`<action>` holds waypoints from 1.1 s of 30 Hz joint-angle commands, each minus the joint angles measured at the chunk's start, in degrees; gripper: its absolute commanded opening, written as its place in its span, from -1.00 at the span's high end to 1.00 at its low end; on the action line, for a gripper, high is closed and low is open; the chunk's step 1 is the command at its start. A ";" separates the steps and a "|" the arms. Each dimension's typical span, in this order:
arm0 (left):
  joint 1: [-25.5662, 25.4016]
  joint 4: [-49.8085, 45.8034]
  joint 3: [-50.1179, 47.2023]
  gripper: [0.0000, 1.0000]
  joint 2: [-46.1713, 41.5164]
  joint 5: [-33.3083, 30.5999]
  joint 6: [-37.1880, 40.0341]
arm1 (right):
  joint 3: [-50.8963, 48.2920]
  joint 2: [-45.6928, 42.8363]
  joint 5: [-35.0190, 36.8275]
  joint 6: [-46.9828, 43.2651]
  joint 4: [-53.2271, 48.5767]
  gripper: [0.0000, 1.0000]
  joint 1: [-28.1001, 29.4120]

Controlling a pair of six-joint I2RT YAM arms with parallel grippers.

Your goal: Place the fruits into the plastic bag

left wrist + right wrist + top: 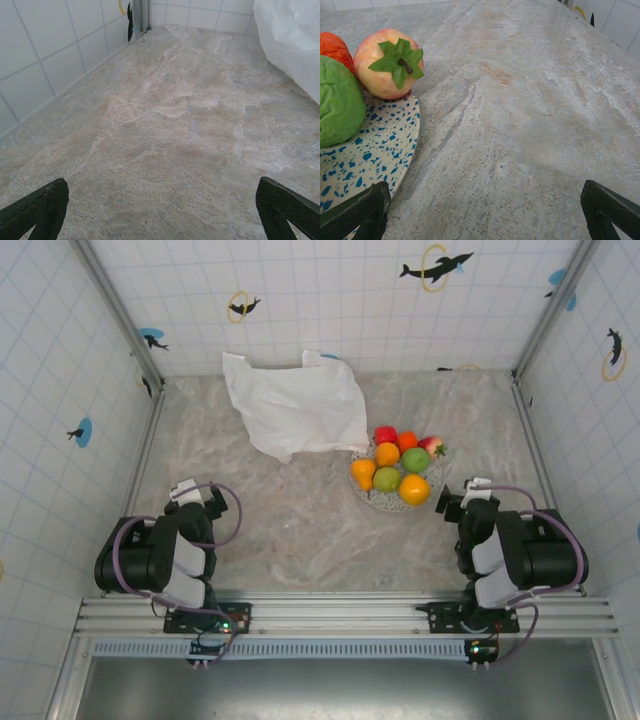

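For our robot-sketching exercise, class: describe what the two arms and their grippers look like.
Both the left arm and the right arm are chunky black housings with pale grey-white segments. A purple cable loops along each. The left gripper and right gripper are black with white parts; their fingers are dark, flat and tapering.

The fruits [388, 478] sit piled on the plate [388, 504], just right of and nearer than the plastic bag [295, 405].
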 commanded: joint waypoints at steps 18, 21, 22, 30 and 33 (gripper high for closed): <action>0.23 -15.10 3.52 -0.95 -8.51 -3.82 -2.17 | -0.04 -22.30 13.13 9.26 -17.29 -1.00 -1.31; 0.20 -28.15 10.16 -0.95 -13.05 -6.38 -6.29 | 3.67 -28.20 12.15 12.32 -27.65 -1.00 -2.36; 0.32 -33.15 12.80 -0.95 -14.38 -5.97 -8.67 | 4.99 -29.95 11.55 13.04 -30.43 -1.00 -2.31; -1.19 -51.59 26.26 -0.95 -15.74 19.85 -30.74 | 12.43 -36.34 -3.29 17.63 -39.70 -0.92 0.96; -7.18 -51.06 27.27 -0.95 -14.50 23.13 -32.92 | 16.86 -33.89 -6.43 16.79 -43.87 -0.91 6.22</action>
